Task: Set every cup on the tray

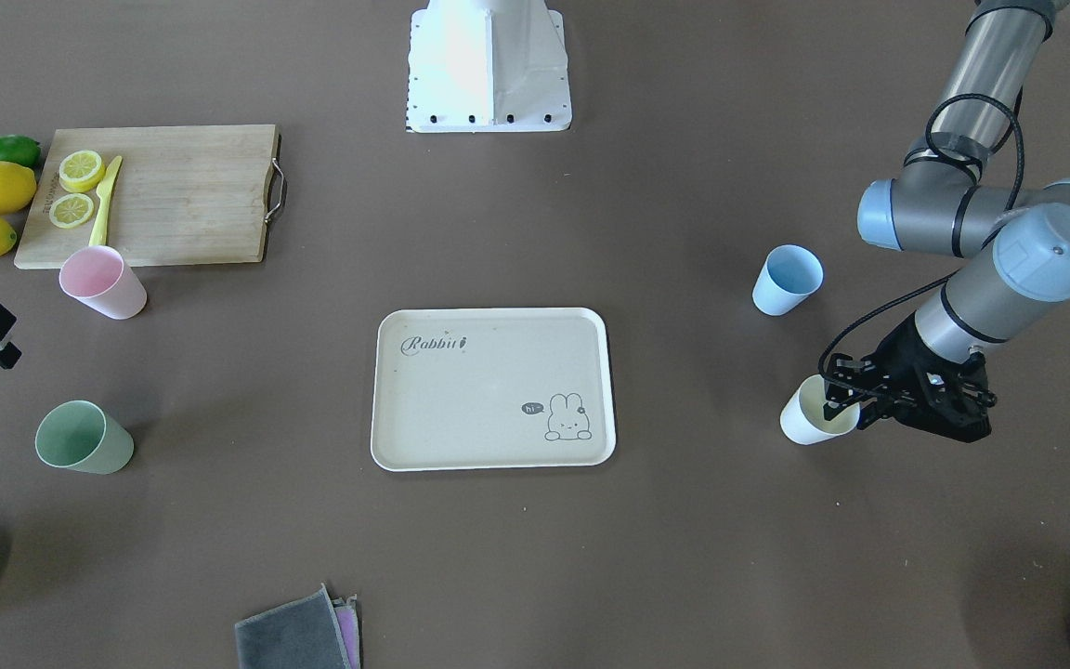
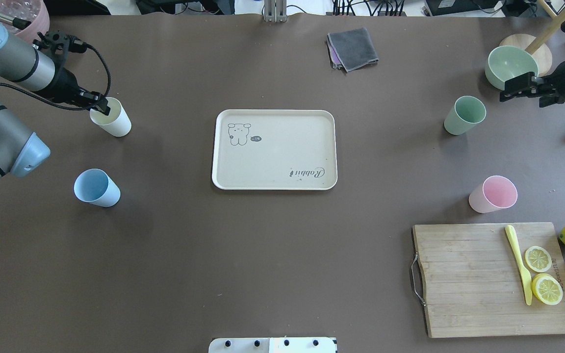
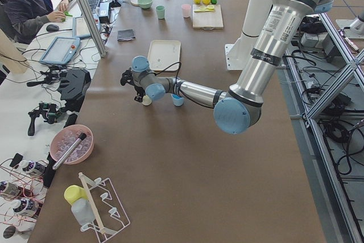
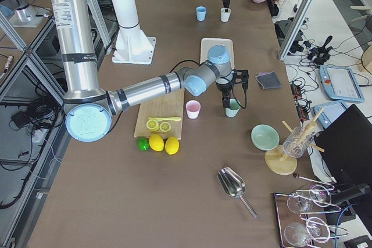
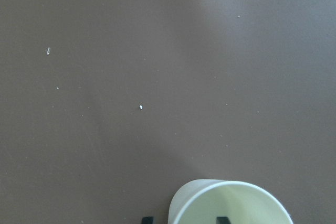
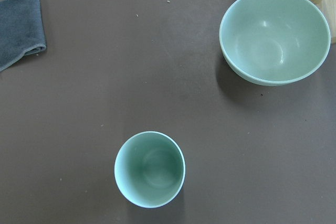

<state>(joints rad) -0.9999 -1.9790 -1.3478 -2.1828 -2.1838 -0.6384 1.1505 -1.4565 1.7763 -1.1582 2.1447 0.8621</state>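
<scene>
Near the counter's left edge, the left hand (image 2: pixel 102 107) straddles the wall of the cream cup (image 2: pixel 114 122), its grip narrow but not yet closed, so this looks like the grasping step. Next it should pinch, lift and carry the cup to the mid-counter tray (image 2: pixel 282 157). Near the right edge, the right hand (image 2: pixel 513 89) hovers by the green cup (image 2: pixel 464 115), its grip wide open.

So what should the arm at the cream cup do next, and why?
Probably close its fingers on the cup wall. The left gripper straddles the rim of the cream cup, one finger inside and one outside, with a gap showing in the wrist view. The cup stands on the table, well away from the tray, so gripping likely comes before lifting.
</scene>
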